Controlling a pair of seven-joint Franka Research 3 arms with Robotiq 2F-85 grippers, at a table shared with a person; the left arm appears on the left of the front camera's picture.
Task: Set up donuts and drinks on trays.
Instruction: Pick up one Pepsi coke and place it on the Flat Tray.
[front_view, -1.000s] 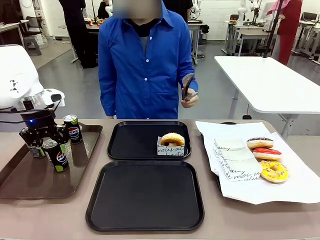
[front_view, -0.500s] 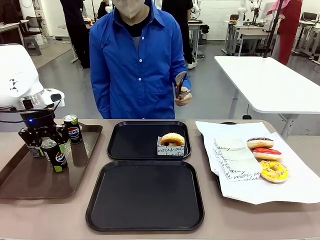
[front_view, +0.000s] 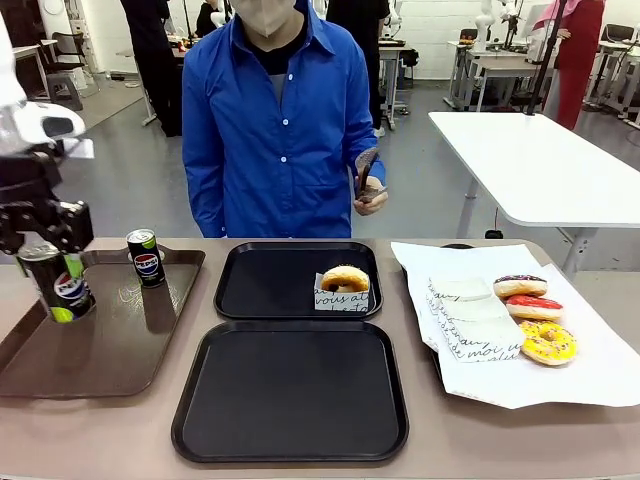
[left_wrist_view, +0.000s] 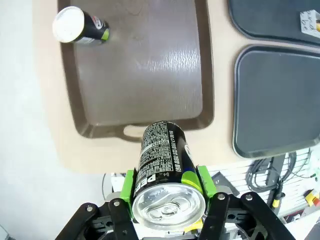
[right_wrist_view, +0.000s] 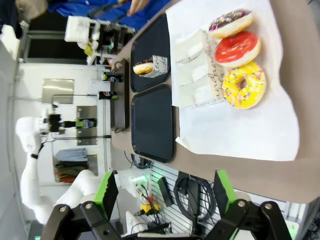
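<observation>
on the desk (front_view: 480, 440), two black trays (front_view: 290, 395) lie right of the brown tray (front_view: 110, 350), the far one holding a donut (front_view: 345, 278). above the brown tray's left edge, left gripper (left_wrist_view: 168, 186) grasps a can (front_view: 62, 288). right gripper (right_wrist_view: 165, 190) released.

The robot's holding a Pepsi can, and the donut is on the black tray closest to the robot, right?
Not quite. The left gripper does hold a can, but the front view shows the donut on the far tray, the one nearer the person.
</observation>
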